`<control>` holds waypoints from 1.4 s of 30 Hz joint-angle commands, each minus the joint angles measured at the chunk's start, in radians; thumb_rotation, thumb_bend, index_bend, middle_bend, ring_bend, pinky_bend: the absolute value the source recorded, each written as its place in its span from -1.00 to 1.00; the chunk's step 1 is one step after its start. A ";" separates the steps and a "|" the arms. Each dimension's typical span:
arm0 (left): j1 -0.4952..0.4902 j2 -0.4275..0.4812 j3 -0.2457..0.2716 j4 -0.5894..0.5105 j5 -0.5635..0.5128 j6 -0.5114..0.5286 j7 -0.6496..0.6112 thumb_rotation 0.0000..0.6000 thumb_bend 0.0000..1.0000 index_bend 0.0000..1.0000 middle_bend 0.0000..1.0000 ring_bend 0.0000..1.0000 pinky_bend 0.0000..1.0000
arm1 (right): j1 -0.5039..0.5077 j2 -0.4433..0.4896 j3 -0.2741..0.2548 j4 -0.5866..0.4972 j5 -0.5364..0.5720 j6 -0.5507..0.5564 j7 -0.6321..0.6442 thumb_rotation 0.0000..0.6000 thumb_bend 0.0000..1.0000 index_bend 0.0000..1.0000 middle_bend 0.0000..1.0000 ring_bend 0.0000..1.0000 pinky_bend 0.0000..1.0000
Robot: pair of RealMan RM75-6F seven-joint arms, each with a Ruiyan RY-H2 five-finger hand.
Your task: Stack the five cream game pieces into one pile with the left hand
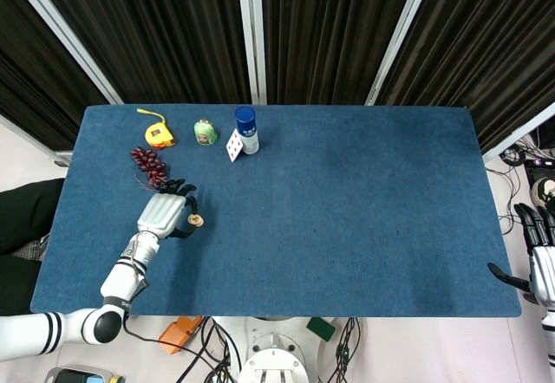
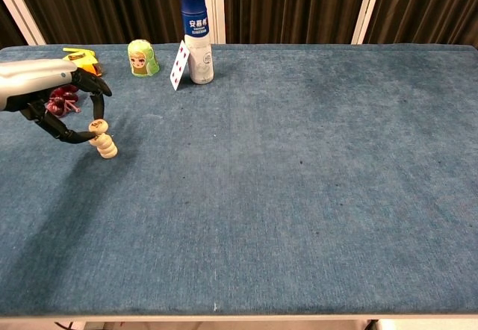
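At the near right, off the edge of the blue counter [image 1: 347, 227], the right robot hand [image 1: 539, 266] shows only in the head view, beside the counter's corner, its fingers held apart and holding nothing. On the near left of the counter the left robot hand [image 2: 66, 104] reaches in from the left edge, its silver back turned upward and its dark fingers curved round in a ring; between thumb and fingertip it pinches a cream game piece [image 2: 97, 126]. That piece sits at the top of the pile of cream game pieces [image 2: 105, 144], which leans slightly; the chest view shows the held piece touching or just above the piece below it, and I cannot tell which. From the head view only the top disc of the pile is seen, just right of the hand. How many pieces the pile holds is too small to count with certainty. Just beyond the hand, toward the far left, lies a bunch of dark red grapes [image 1: 148, 165], partly hidden by the hand in the chest view. Farther still, near the far edge, a yellow tape measure [image 1: 157, 130] lies at the left, a small green-haired doll figure [image 1: 205, 132] stands to its right, and further right a playing card [image 2: 178, 65] leans against a white bottle with a blue cap [image 2: 196, 34].
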 commanded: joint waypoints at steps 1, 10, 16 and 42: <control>-0.006 -0.005 0.004 0.013 -0.017 0.001 0.029 1.00 -0.30 0.02 -0.71 -1.00 -0.99 | 0.000 -0.001 -0.001 0.000 0.001 -0.002 0.000 1.00 -0.69 -0.95 -0.73 -1.00 -0.82; -0.012 -0.012 0.004 0.022 -0.064 -0.004 0.063 1.00 -0.32 0.01 -0.71 -1.00 -0.99 | 0.001 0.000 -0.001 -0.004 -0.002 0.001 -0.003 1.00 -0.69 -0.95 -0.73 -1.00 -0.82; -0.016 -0.018 0.000 0.029 -0.073 -0.010 0.062 1.00 -0.32 0.00 -0.71 -1.00 -0.99 | -0.001 0.000 -0.002 -0.005 -0.001 0.001 -0.004 1.00 -0.69 -0.95 -0.73 -1.00 -0.82; -0.030 -0.023 -0.004 0.040 -0.105 -0.024 0.067 1.00 -0.34 -0.05 -0.71 -1.00 -0.99 | -0.001 0.000 -0.001 -0.002 0.002 -0.001 -0.003 1.00 -0.69 -0.95 -0.73 -1.00 -0.82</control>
